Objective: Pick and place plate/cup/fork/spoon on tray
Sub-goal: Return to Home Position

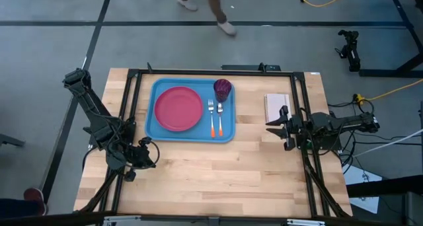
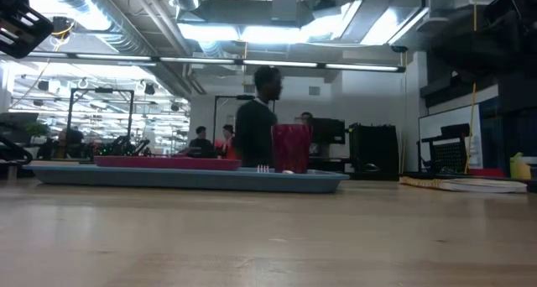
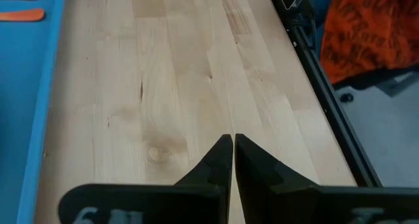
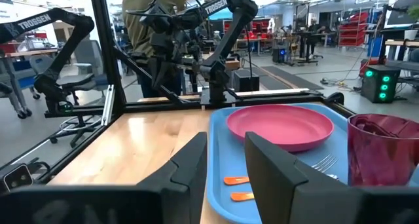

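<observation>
The light-blue tray (image 1: 157,128) lies at the table's far middle. On it rest the pink-red plate (image 1: 178,108), the maroon cup (image 1: 223,89), and the fork (image 1: 211,117) and spoon (image 1: 219,117) side by side with orange handle ends. My left gripper (image 1: 151,154) is shut and empty near the table's left edge; its fingertips (image 3: 232,145) show close together. My right gripper (image 1: 272,125) is open and empty, right of the tray. The right wrist view shows the plate (image 4: 280,124), cup (image 4: 383,152) and orange handles (image 4: 237,188).
A small white pad (image 1: 277,107) lies at the table's far right, by my right arm. A black frame (image 1: 198,72) borders the table. A person (image 2: 256,119) stands beyond the far edge. Bare wood (image 1: 211,180) spans the near half.
</observation>
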